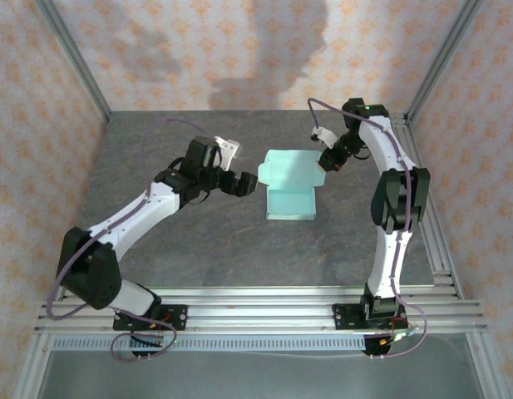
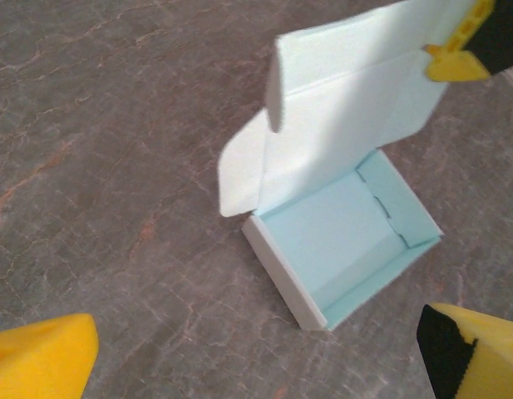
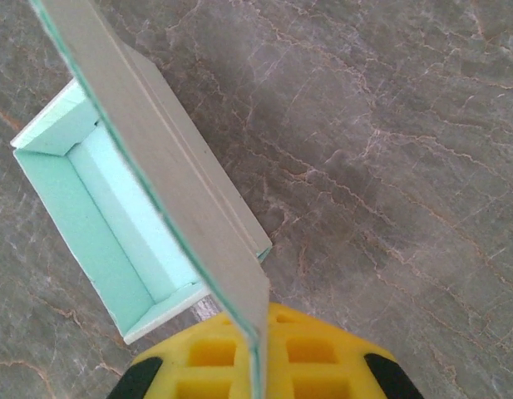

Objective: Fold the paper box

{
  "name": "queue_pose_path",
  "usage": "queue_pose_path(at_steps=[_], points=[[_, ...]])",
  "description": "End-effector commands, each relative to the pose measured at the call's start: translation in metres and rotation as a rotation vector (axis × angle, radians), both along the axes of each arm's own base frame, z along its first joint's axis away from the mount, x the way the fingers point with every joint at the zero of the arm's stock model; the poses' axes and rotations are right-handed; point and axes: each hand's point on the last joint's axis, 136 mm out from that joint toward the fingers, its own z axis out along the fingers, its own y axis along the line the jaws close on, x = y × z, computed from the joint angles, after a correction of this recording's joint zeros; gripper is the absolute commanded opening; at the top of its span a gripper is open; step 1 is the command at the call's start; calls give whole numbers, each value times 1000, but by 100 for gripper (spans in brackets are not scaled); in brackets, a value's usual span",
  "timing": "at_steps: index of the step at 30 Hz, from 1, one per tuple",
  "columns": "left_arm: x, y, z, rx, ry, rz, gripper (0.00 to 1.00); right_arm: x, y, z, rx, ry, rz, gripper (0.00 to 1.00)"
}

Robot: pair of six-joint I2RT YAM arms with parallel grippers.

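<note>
The paper box [image 1: 289,199] sits near the middle of the grey stone-patterned table [image 1: 198,249], with its open tray [image 1: 289,204] toward the near side and its lid [image 1: 291,164] rising from the far wall. Just left of the tray and apart from it, the left gripper [image 1: 248,184] hovers with its jaws spread wide and nothing between them. In the left wrist view its yellow fingertips [image 2: 40,357] sit at the bottom corners, and the box lies ahead of them, untouched. Farther back and to the right, the right gripper [image 1: 327,163] meets the far right corner of the lid. Its jaws are pressed together on the thin card, and the right wrist view shows the lid's edge running down into the slit between the two yellow pads [image 3: 206,357]. The box is pale mint-green inside and whiter outside, a shallow rectangular tray with four low walls standing and folded tabs tucked against one inner wall. The lid is raised at a slant, with a rounded side tab [image 2: 239,170] at one edge and a narrow flap [image 2: 372,41] bent over along its top.
</note>
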Motion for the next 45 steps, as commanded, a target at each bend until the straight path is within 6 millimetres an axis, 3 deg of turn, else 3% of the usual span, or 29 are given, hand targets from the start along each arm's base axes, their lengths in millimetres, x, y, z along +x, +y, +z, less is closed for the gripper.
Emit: queue_pose_path(at_steps=[1,6,11,12,14,20,22,28,37,40,42,45], points=[[22,-5,4,44,-22,-50,94,-5,4,26,42,-85,34,0],[40,-22,4,131,7,-209,85,-13,6,28,35,-90,44,0],[38,-45,7,143,66,-425,82,-18,6,28,30,-93,38,0],[41,-49,-6,154,108,-458,82,-18,6,28,33,-93,36,0],[40,-50,-10,171,146,-495,81,-19,6,30,37,-98,31,0],[53,-53,-23,186,195,-523,59,-24,8,34,50,-104,27,0],[57,-52,-28,191,209,-518,47,-26,8,36,53,-102,30,0],[59,-54,-26,147,219,-539,31,-30,8,36,48,-89,35,0],[63,-55,-12,139,177,-531,33,-29,8,36,33,-85,33,0],[65,-56,-13,138,177,-536,30,-30,9,35,37,-78,33,0],[66,-57,-16,141,189,-536,23,-31,10,35,37,-74,36,0],[68,-58,-13,134,182,-541,23,-33,10,34,34,-63,39,0]])
